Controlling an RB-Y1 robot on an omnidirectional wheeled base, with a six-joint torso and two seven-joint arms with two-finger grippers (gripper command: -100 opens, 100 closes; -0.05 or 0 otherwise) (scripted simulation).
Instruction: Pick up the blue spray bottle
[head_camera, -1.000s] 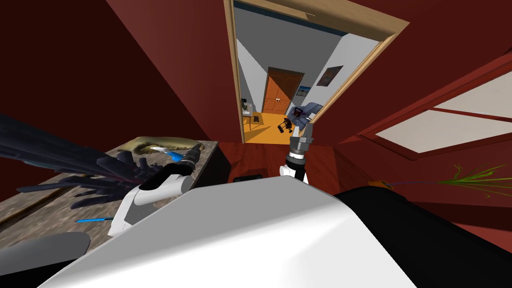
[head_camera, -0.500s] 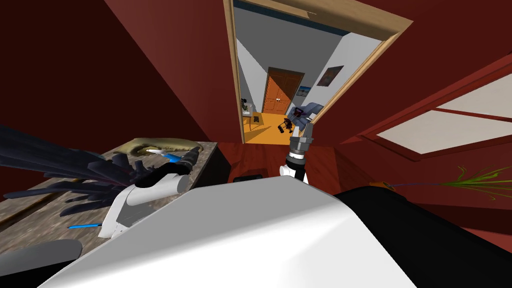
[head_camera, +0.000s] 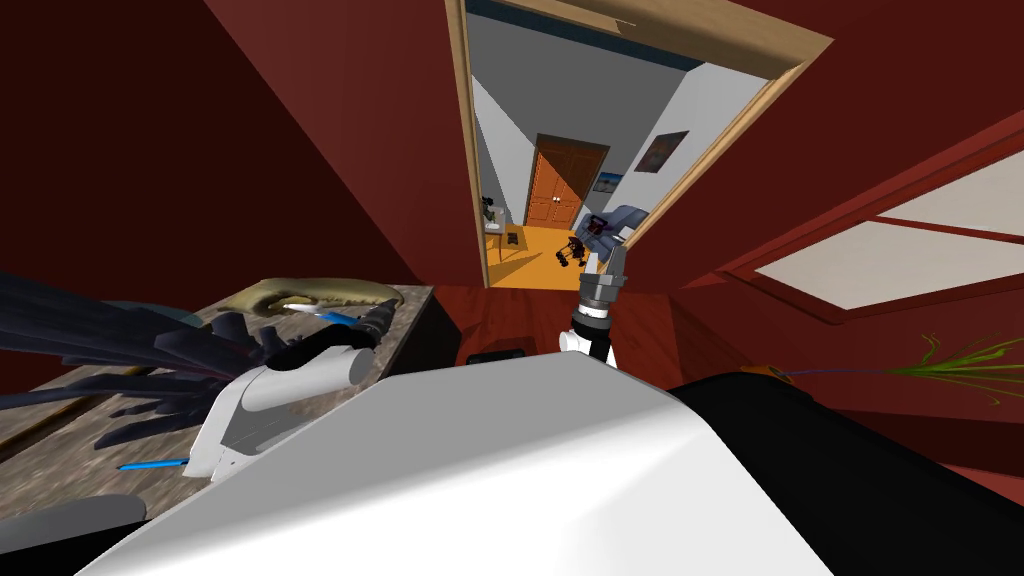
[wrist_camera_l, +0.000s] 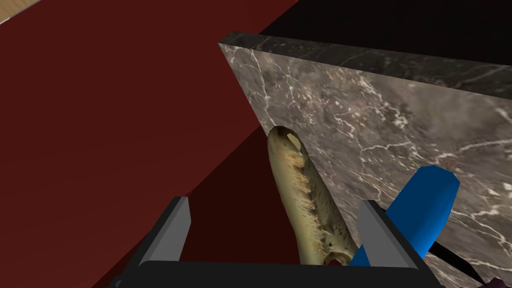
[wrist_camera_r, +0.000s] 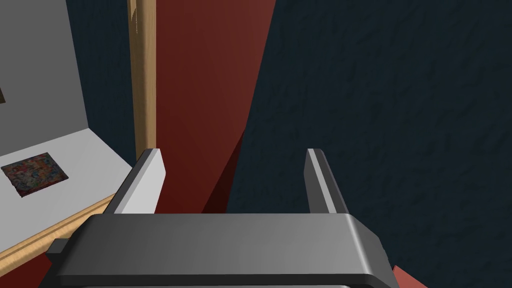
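The grey marble top (wrist_camera_l: 400, 125) carries everything here. A dark spiky plant (head_camera: 120, 340) spreads over it. Along the top's edge by the red wall lies a long tan loaf-like thing (wrist_camera_l: 305, 200), running between the wide-spread fingers of my left gripper (wrist_camera_l: 274, 202). The blue spray bottle (wrist_camera_l: 425, 205) lies on the top just outside one finger, not between them. My right gripper (wrist_camera_r: 232, 152), raised off the top's end, is spread wide and empty.

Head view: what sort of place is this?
Probably a house: dark red walls, a marbled grey counter holding a blue spray bottle, and a wood-framed doorway to an orange-floored room.
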